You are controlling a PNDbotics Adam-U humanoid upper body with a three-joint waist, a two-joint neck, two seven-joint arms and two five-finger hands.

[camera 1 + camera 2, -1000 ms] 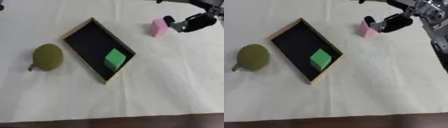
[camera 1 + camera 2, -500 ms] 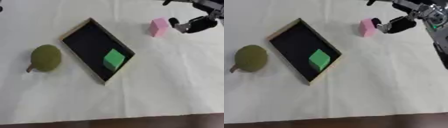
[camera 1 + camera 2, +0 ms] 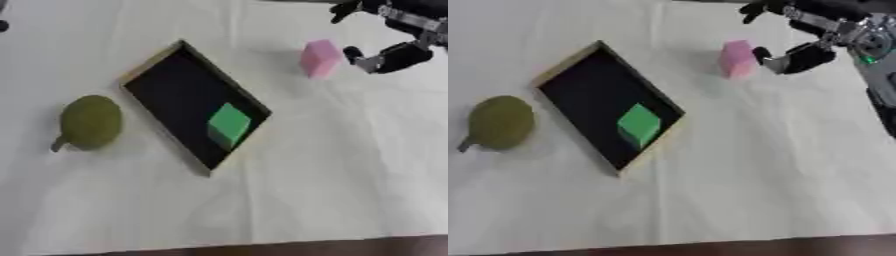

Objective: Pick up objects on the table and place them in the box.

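One green block already lies in the box; the pink block and green pear remain on the bench. Right robot hand sits just beside the pink block, fingers apart, holding nothing

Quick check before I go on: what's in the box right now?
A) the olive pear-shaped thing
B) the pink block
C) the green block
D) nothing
C: the green block lies inside the box; the pink block and the pear-shaped thing are out on the table.
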